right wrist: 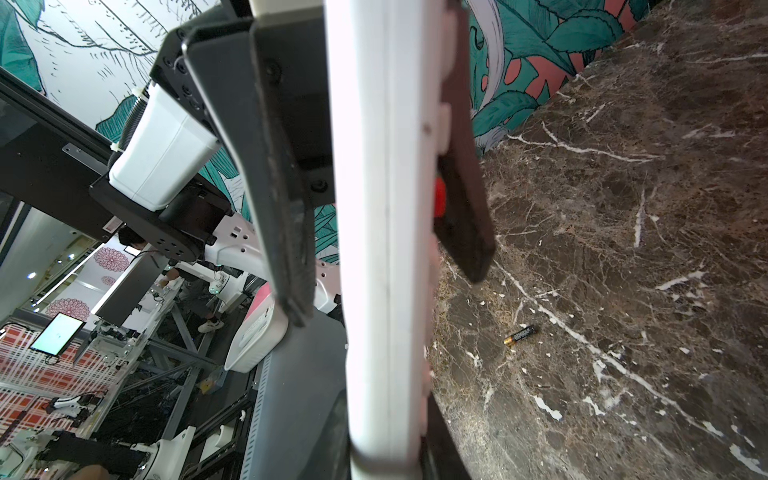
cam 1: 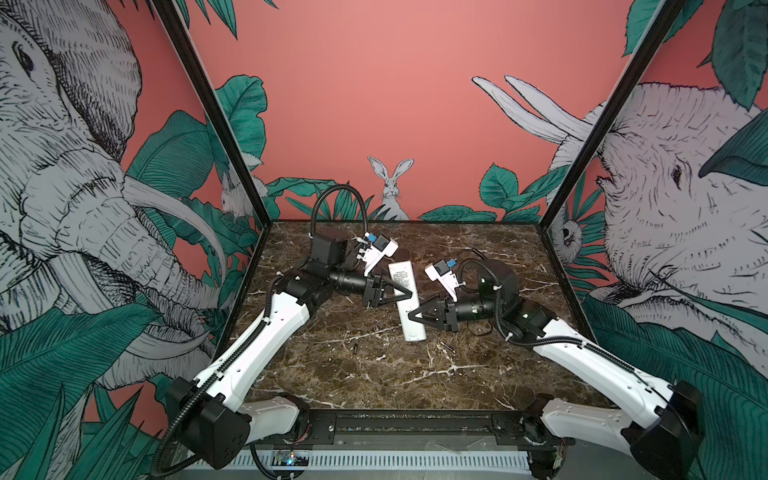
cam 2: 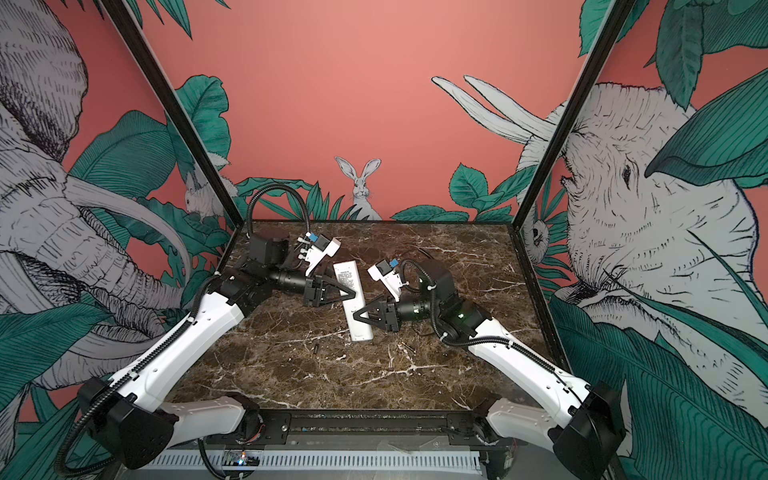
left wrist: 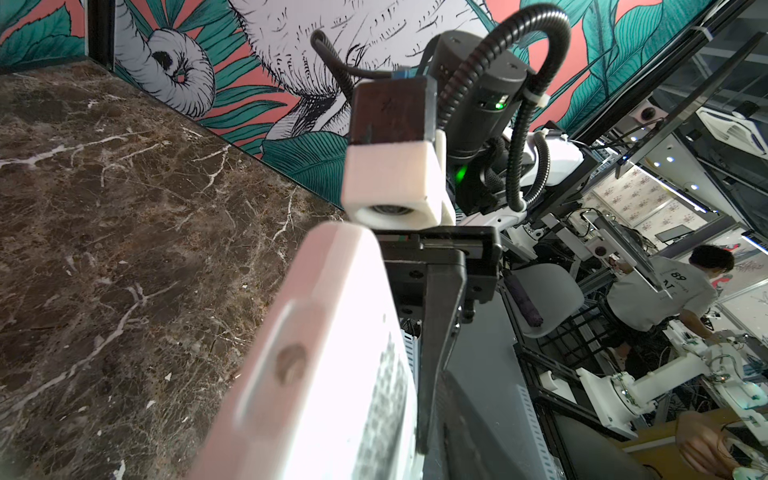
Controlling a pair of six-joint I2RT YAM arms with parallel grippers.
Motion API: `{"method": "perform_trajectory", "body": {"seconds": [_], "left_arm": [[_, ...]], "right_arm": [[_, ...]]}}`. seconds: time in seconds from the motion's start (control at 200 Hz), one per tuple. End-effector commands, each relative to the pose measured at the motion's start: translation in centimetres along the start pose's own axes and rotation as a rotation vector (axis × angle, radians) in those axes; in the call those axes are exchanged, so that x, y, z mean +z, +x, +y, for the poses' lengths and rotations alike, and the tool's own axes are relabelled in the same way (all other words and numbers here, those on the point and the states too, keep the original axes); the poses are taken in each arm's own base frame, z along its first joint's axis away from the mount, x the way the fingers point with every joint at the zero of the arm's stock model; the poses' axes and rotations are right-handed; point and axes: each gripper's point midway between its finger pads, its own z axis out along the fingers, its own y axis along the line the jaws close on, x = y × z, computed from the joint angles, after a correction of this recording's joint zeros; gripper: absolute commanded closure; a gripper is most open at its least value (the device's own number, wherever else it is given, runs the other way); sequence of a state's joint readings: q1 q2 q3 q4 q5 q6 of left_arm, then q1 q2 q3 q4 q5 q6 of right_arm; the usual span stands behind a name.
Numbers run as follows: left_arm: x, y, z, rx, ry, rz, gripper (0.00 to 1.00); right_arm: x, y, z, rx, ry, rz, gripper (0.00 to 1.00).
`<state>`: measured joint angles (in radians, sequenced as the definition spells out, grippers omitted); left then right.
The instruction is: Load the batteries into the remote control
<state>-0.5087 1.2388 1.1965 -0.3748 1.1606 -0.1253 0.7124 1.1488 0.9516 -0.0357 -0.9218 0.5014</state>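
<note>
Step in hand, as judged: steadying the remote control [cam 1: 402,275], back face up, to reach its battery bay.

- **Right claw** [cam 1: 412,316]: clamped across the remote's near half.
- **Left claw** [cam 1: 404,293]: straddles the far half; grip cannot be determined.
- **Batteries:** one battery [cam 1: 355,348] and the other battery [cam 1: 446,345] lie on the table [cam 1: 332,386], flanking the remote's near end.

Next move calls for a firm two-point hold before opening the bay.

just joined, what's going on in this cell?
The right gripper is clamped on the remote control, which is label side up. The left gripper sits at its farther half; whether it grips isn't clear. Two batteries lie loose on the marble table, untouched.
</note>
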Motion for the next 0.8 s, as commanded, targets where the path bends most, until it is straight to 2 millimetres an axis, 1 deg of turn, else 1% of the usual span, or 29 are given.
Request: {"method": "perform_trajectory", "body": {"seconds": [0.0, 0.17, 0.335, 0.465, 0.565, 0.605, 0.71, 0.79], "left_arm": [[-0.1, -1.2, -1.0, 0.051, 0.028, -0.027, 0.56], [0.3, -1.6, -0.1, 0.034, 0.027, -0.046, 0.59], [0.4, -1.7, 0.2, 0.029, 0.026, -0.050, 0.76], [0.5, -1.3, 0.7, 0.018, 0.012, -0.048, 0.84], [0.5, -0.9, 1.3, 0.006, -0.014, -0.046, 0.96], [0.5, -0.6, 1.6, 0.004, -0.033, -0.043, 1.00], [0.2, 0.2, 3.3, -0.003, -0.137, -0.041, 1.00], [-0.4, 0.6, 5.7, -0.014, -0.280, -0.062, 1.00]], "right_arm": [[0.0, -1.1, 0.7, -0.041, -0.030, -0.012, 0.81], [0.1, -0.8, 0.6, -0.033, -0.041, -0.007, 0.81], [0.1, -0.3, 0.3, -0.032, -0.031, 0.002, 0.80], [0.3, -0.2, -0.2, -0.030, -0.015, 0.008, 0.77], [0.3, -0.3, -0.7, -0.035, 0.004, 0.003, 0.66], [0.3, -0.4, -0.9, -0.038, 0.014, -0.001, 0.59], [0.0, -0.3, -1.9, -0.045, 0.078, -0.013, 0.38], [-0.3, -0.2, -2.9, -0.041, 0.133, -0.021, 0.24]]}}
